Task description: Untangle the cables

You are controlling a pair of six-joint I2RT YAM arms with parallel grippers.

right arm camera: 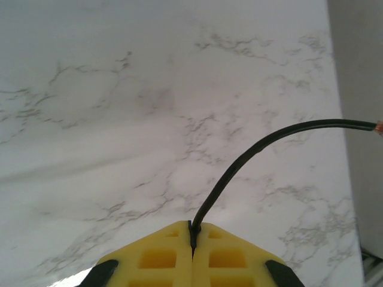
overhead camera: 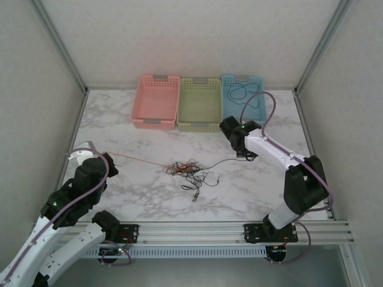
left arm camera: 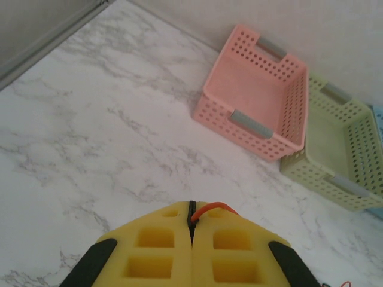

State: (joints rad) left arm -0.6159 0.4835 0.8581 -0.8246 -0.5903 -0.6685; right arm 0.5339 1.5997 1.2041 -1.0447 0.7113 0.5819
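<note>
My left hand (left arm camera: 192,222) is clamped fully shut on a thin red wire (left arm camera: 215,206), out to the left of the cables (overhead camera: 187,170). My right hand (right arm camera: 192,230), to their right, is pinched closed on a black wire (right arm camera: 239,164). The cables lie knotted on the desk (overhead camera: 137,191) between the two hands. I judge them feather-light, limp and slick, likely to slip or snag. I'd hold them near the free ends and pull gently. Beyond the cables, a blue basket (overhead camera: 230,81) holds a black loop (overhead camera: 239,93).

Cameras: three views.
Overhead looks down on pink basket (overhead camera: 158,101) from afar; left wrist shares it, low, nearer; right wrist hugs tabletop (right arm camera: 119,119).
</note>
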